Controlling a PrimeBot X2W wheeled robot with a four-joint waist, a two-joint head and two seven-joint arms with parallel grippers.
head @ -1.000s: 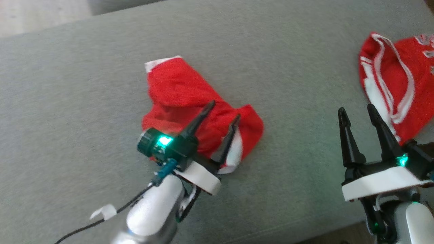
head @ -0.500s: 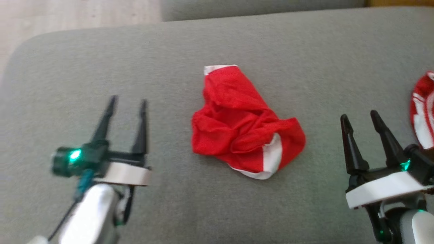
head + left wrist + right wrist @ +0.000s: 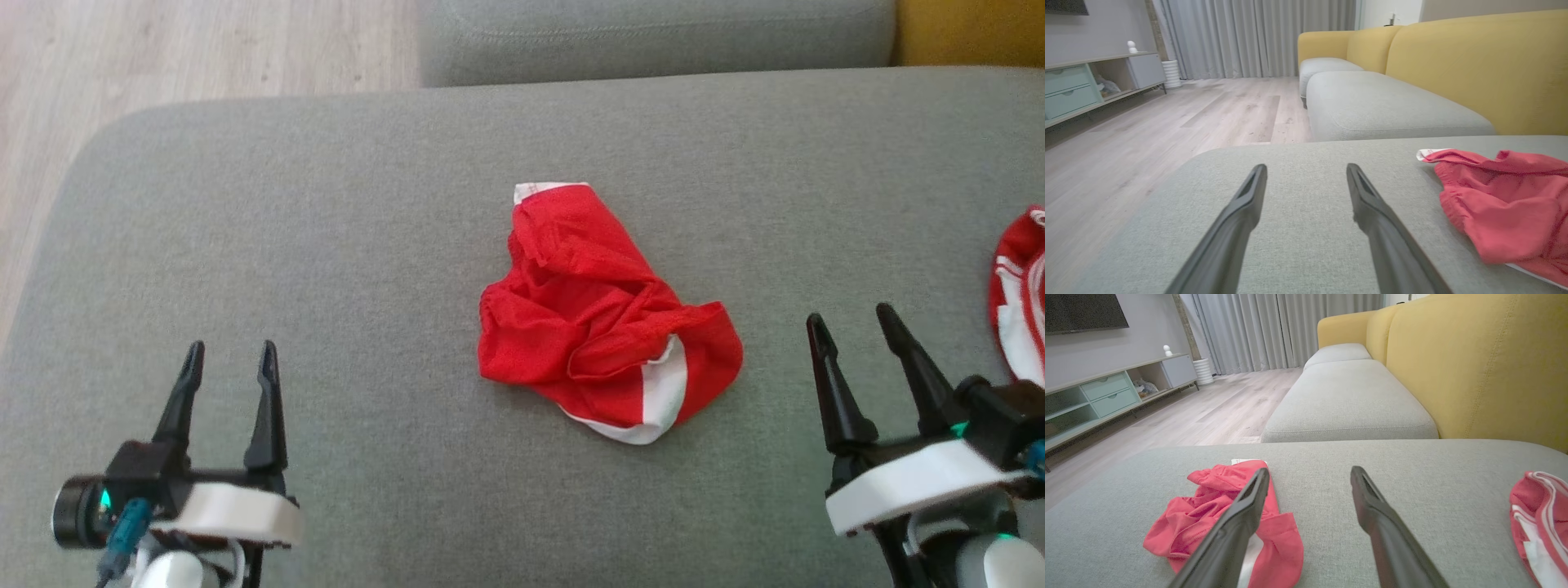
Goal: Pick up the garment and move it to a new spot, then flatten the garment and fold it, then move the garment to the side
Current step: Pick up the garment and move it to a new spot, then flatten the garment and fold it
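Withdrawn from over the garment (image 3: 604, 327), the left pincer (image 3: 231, 349) now hovers empty, fingers apart. This crumpled red cloth lies well to its right, left of the spread, empty right pincer (image 3: 849, 317). It looks soft, light and floppy, likely best pinched at the white-trimmed hem.

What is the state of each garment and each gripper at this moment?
red garment, crumpled, lying loose on the grey cushion, not held.
striped garment, bunched up, cut off by the head view's right edge.
left gripper, open, empty.
right gripper, open, empty.
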